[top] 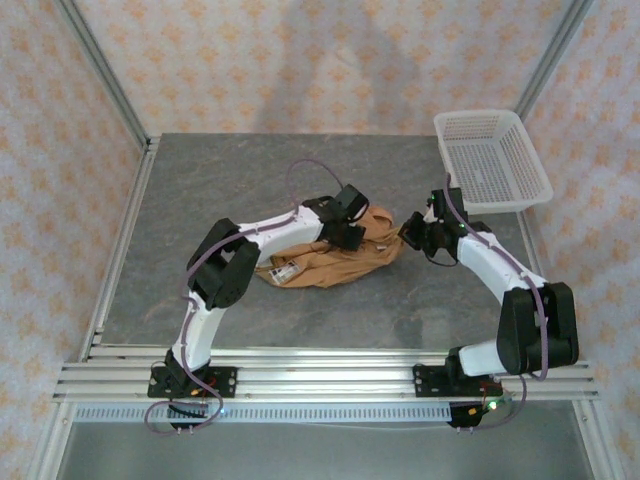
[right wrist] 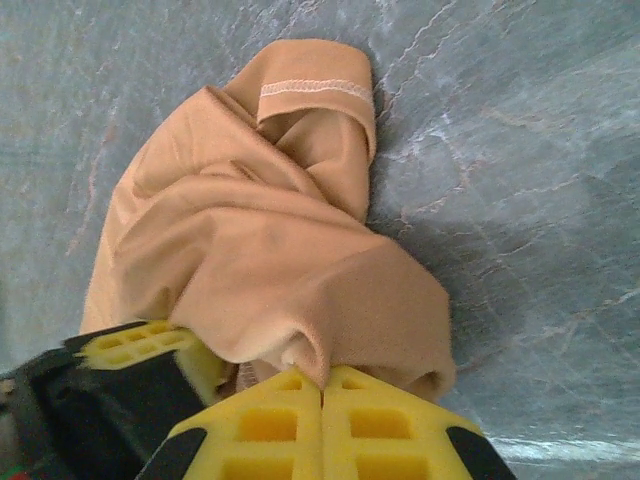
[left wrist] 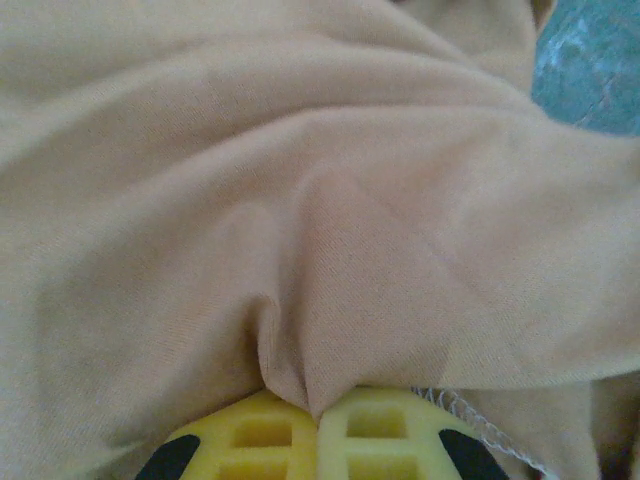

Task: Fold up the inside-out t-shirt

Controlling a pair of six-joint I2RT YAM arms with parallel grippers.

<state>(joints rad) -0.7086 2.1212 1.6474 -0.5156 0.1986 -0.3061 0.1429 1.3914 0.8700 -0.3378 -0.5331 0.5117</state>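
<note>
- The tabletop (top: 300,180) is a grey, stone-patterned slab, matte, with pale veins that show in the right wrist view.
- Aluminium rails (top: 320,380) run along its near edge, where both arm bases are bolted, and slimmer metal posts rise at the far corners.
- Pale wallpaper (top: 300,60) with a small orange repeat pattern closes in the back and both sides.
- A white mesh basket (top: 520,135) sits at the far right corner of the tabletop, apart from the cloth.
- The inside-out t-shirt (top: 330,262) lies bunched in a loose heap near the middle of the tabletop, between the two arms.
- In the top view its long axis runs slantwise, from the near left up to the far right.
- A small white label (top: 290,271) lies at the near-left end, and the far-right end rises in a rumpled hump by the claws.
- In the right wrist view a folded edge with white stitching (right wrist: 315,88) points away from the camera, at the far end of the t-shirt (right wrist: 250,230).
- The left claw (left wrist: 318,415) is clenched on the t-shirt (left wrist: 300,200); the cloth puckers into the seam between its yellow fingertips (left wrist: 380,425).
- The right claw (right wrist: 322,390) has its yellow fingertips (right wrist: 270,420) pressed together at the heap's right edge; a fold of the t-shirt appears to be pinched there, though the cloth drapes over the tips and hides the contact.
</note>
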